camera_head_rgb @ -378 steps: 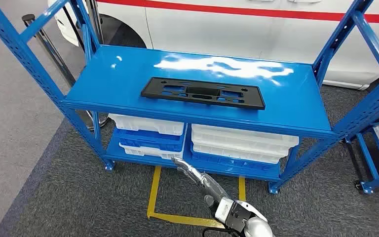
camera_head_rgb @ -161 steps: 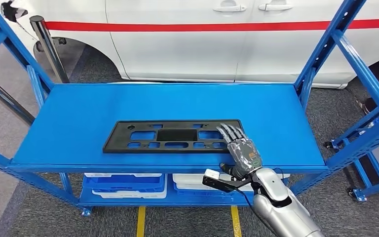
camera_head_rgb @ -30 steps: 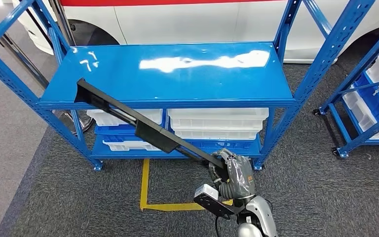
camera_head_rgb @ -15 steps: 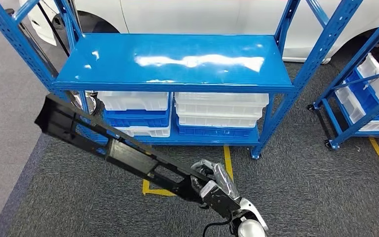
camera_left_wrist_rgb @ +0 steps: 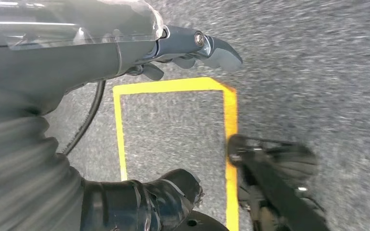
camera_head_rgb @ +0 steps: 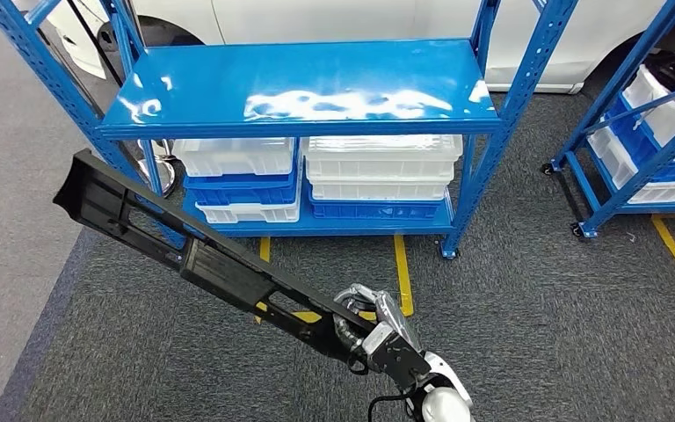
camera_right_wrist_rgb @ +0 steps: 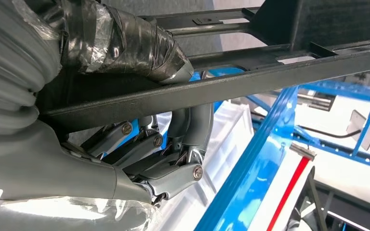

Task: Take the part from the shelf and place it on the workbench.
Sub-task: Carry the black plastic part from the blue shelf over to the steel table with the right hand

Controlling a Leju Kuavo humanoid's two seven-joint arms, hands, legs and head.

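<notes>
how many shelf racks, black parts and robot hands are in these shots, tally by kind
blue metal shelf racks: 2, the middle rack and the rack at the right edge
long black slotted plastic part: 1, off the shelf
robot hands: 2, the right hand gripping the part's end and the left hand holding nothing
total: 5

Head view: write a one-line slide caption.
Right hand grips one end of the long black part, held off the blue shelf above grey carpet.
</notes>
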